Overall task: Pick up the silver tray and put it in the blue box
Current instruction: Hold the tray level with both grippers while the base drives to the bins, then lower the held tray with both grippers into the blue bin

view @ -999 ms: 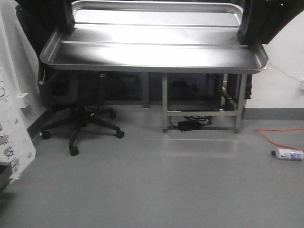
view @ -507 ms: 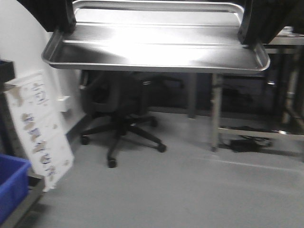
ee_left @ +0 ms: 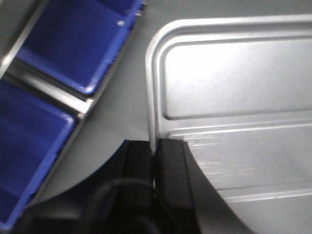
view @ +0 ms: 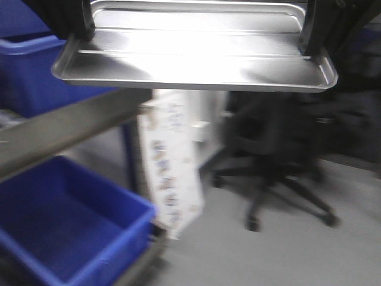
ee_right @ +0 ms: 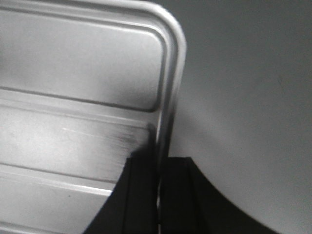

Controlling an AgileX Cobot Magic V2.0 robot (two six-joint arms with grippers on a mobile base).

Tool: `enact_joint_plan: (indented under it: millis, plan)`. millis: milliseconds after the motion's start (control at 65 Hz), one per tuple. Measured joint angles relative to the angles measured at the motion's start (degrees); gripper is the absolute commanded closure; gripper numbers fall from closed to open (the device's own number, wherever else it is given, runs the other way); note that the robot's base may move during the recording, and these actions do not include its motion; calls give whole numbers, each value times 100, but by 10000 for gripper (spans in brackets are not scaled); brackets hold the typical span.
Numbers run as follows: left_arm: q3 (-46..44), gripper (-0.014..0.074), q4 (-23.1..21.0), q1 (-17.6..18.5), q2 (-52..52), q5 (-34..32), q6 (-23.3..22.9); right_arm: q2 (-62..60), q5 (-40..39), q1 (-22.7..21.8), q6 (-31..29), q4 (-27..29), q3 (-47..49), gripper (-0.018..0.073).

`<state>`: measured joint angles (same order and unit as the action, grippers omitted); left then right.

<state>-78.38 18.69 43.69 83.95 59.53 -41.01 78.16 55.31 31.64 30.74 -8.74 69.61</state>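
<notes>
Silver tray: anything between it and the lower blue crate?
Partly. A grey metal shelf rail runs between the shiny ridged silver tray and the lower blue plastic crate, over its far side; near side looks open.

- The silver tray (view: 196,59) shines bright silver, two ridges lining its floor.
- The blue box (view: 59,223) is deep blue.
- The left gripper (ee_left: 155,145) and right gripper (ee_right: 158,162) are black.

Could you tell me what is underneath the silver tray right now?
The silver tray hangs over grey floor; a blue box sits lower left, an office chair lower right. The tray covers whatever lies straight beneath it in the wrist views.
</notes>
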Motion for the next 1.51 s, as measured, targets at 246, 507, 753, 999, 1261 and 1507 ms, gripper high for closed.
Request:
enact_joint_plan:
  millis: [246, 507, 753, 999, 1261, 1507]
  plan:
    - [0, 701, 0, 0, 0, 0, 0, 0, -10, 0, 0, 0, 0, 502]
    - [0, 701, 11, 0, 0, 0, 0, 0, -10, 0, 0, 0, 0, 502]
    - [0, 701, 11, 0, 0, 0, 0, 0, -10, 0, 0, 0, 0, 502]
    - [0, 701, 11, 0, 0, 0, 0, 0, -10, 0, 0, 0, 0, 502]
    - [0, 701, 11, 0, 0, 0, 0, 0, -10, 0, 0, 0, 0, 502]
    - [0, 701, 11, 0, -10, 10, 0, 0, -10, 0, 0, 0, 0, 502]
